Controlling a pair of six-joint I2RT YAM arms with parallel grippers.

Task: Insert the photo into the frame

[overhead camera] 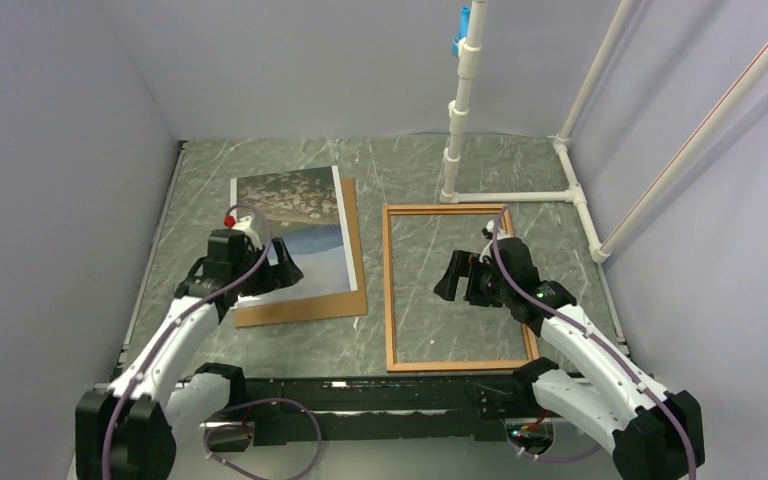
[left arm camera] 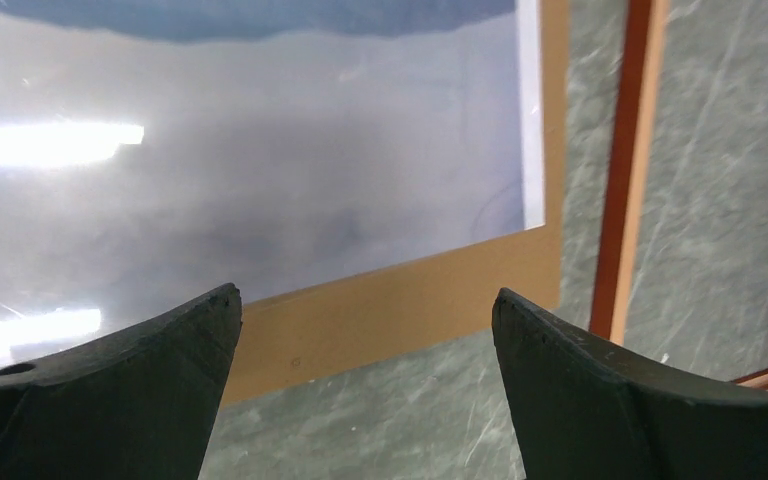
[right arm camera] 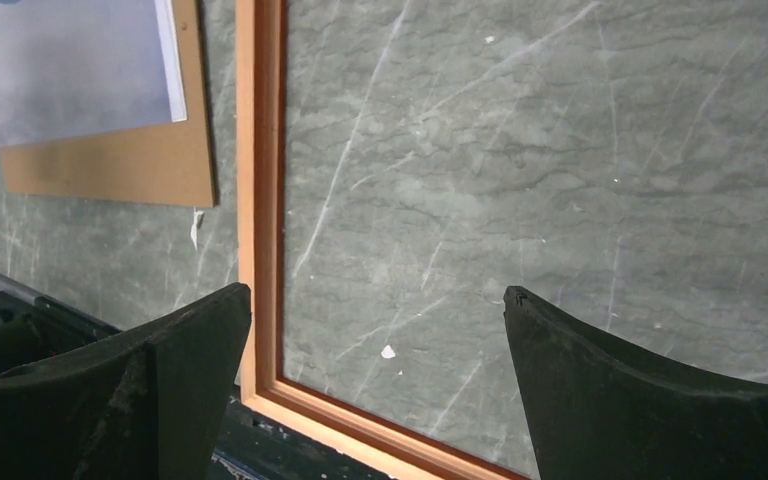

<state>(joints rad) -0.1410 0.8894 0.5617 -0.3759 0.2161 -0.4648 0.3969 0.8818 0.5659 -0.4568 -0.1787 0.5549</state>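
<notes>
The photo (overhead camera: 305, 215) lies face up on a brown backing board (overhead camera: 353, 250) at the table's left. It also shows in the left wrist view (left arm camera: 260, 150) and the right wrist view (right arm camera: 70, 70). The orange-brown frame (overhead camera: 388, 290) lies flat to its right, with the table showing through its pane. The frame's edge shows in the left wrist view (left arm camera: 625, 170) and right wrist view (right arm camera: 258, 200). My left gripper (overhead camera: 285, 270) is open and empty above the photo's near edge. My right gripper (overhead camera: 448, 278) is open and empty above the frame's pane (right arm camera: 380, 300).
A white pipe stand (overhead camera: 460, 110) rises at the back, with pipes (overhead camera: 580, 200) running along the right side of the table. A black rail (overhead camera: 360, 395) lies along the near edge. Grey walls close in on the left, back and right.
</notes>
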